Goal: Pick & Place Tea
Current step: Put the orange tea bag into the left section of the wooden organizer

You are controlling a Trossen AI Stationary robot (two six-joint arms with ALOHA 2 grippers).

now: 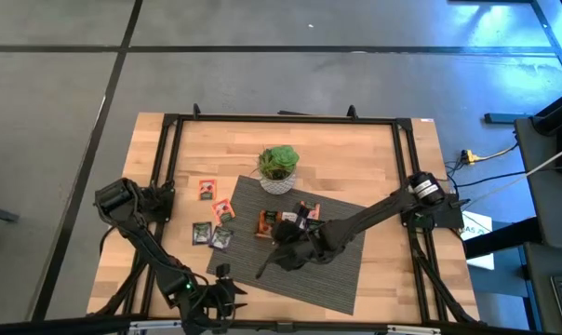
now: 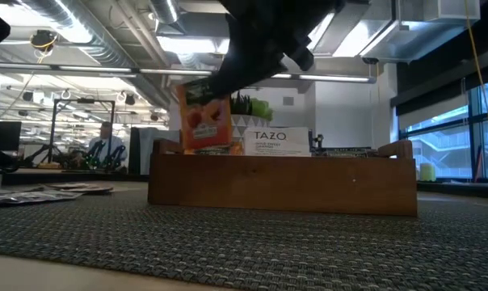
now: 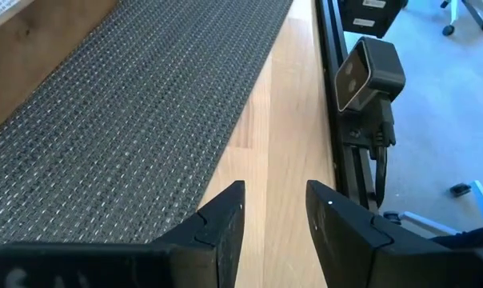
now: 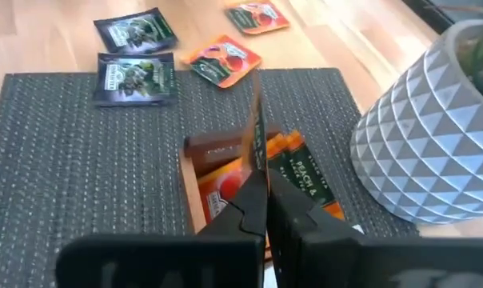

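Orange-red tea sachet (image 4: 253, 128) clamped upright in right gripper (image 4: 261, 192), above wooden tray (image 2: 284, 184) end compartment on grey mat (image 1: 341, 270). Loose sachets (image 4: 137, 58) lie on wood table (image 1: 355, 158); plant pot (image 4: 425, 144) adjacent. Left gripper (image 3: 275, 210) parted, empty, at table's near edge.

Grey floor (image 1: 262, 28), ceiling ducts (image 2: 74, 24), bright windows (image 2: 446, 137)

One orange-red sachet (image 4: 254, 132) upright, edge-on, over the tray's end compartment, more orange ones inside. Two dark sachets (image 4: 135, 56) and two orange sachets (image 4: 240, 40) flat at 9 o'clock.
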